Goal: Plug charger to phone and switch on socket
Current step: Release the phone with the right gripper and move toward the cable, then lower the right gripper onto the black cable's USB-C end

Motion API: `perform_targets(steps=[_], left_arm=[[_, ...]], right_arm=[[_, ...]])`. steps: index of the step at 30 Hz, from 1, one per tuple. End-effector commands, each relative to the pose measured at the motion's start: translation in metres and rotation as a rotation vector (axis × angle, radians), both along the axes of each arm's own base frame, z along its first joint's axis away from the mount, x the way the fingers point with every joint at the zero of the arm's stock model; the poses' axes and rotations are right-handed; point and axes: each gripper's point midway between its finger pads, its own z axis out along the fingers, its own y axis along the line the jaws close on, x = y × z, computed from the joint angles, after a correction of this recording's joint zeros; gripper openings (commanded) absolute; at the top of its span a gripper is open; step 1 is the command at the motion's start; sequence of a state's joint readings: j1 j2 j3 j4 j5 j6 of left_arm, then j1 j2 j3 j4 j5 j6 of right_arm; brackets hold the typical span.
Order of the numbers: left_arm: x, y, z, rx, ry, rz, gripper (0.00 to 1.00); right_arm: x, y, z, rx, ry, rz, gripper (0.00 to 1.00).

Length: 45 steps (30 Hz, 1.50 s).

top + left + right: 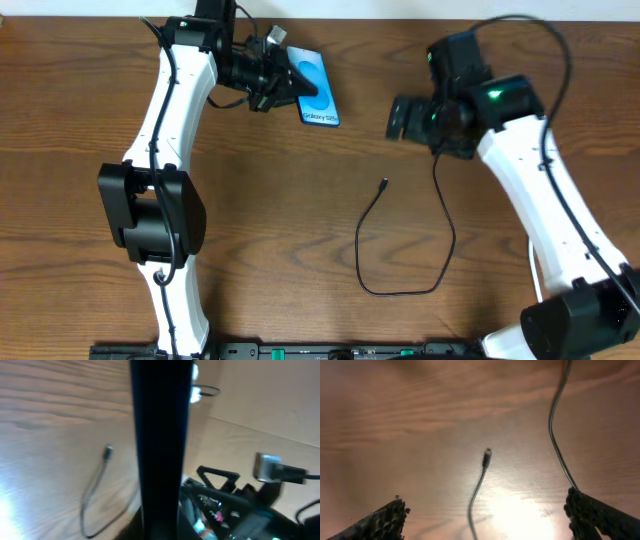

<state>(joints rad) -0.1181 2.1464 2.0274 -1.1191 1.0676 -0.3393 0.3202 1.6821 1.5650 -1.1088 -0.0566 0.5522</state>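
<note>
The phone (pixel 320 88), with a bright blue screen and dark lettering, is at the back of the table, left of centre. My left gripper (pixel 283 84) is shut on its left end. In the left wrist view the phone (pixel 160 435) shows edge-on as a dark upright bar. The charger, a thin black cable (pixel 400 291), loops across the middle of the table, its plug tip (pixel 385 183) lying free. My right gripper (pixel 400 118) hovers open above and behind the tip, holding nothing. In the right wrist view the tip (pixel 487 455) lies between the spread fingers (pixel 385 520). The socket is out of view.
Brown wooden tabletop (pixel 280 230) all around. The charger's black cable (pixel 557 425) runs down past the right gripper's right finger. The right arm (pixel 235 505) shows in the left wrist view beyond the phone. Both arm bases stand at the front edge.
</note>
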Motion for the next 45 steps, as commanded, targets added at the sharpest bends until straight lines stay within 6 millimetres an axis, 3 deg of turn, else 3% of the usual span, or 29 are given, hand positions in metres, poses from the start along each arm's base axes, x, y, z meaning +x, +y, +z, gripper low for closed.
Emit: perform_targets(steps=[1, 2, 7, 16, 20, 24, 27, 32, 39, 45], left_arm=[[0.001, 0.009, 0.005, 0.083, -0.078, 0.007, 0.07], [0.002, 0.009, 0.005, 0.087, -0.084, 0.004, 0.07], [0.002, 0.009, 0.005, 0.089, -0.116, -0.017, 0.07], [0.002, 0.01, 0.002, 0.107, -0.115, -0.014, 0.07], [0.002, 0.01, 0.002, 0.107, -0.116, -0.014, 0.07], [0.002, 0.01, 0.002, 0.107, -0.115, -0.014, 0.07], [0.002, 0.01, 0.002, 0.107, -0.115, -0.014, 0.07], [0.002, 0.01, 0.002, 0.107, -0.113, -0.014, 0.07], [0.001, 0.01, 0.002, 0.107, -0.112, -0.014, 0.07], [0.001, 0.01, 0.002, 0.107, -0.112, -0.014, 0.07]], right_arm=[[-0.014, 0.008, -0.039, -0.003, 0.064, 0.039, 0.99], [-0.018, 0.011, -0.057, 0.012, 0.079, 0.019, 0.99], [-0.028, 0.026, -0.089, 0.105, 0.107, 0.03, 0.86], [-0.027, 0.021, -0.114, 0.139, 0.108, -0.113, 0.61], [-0.032, 0.022, -0.126, 0.153, 0.118, -0.154, 0.6], [-0.033, 0.026, -0.138, 0.176, 0.109, -0.187, 0.69], [-0.031, 0.03, -0.142, 0.194, 0.117, -0.188, 0.63], [-0.032, 0.032, -0.153, 0.193, 0.145, -0.211, 0.62], [-0.031, 0.033, -0.161, 0.191, 0.157, -0.221, 0.45], [-0.036, 0.035, -0.173, 0.201, 0.207, -0.238, 0.45]])
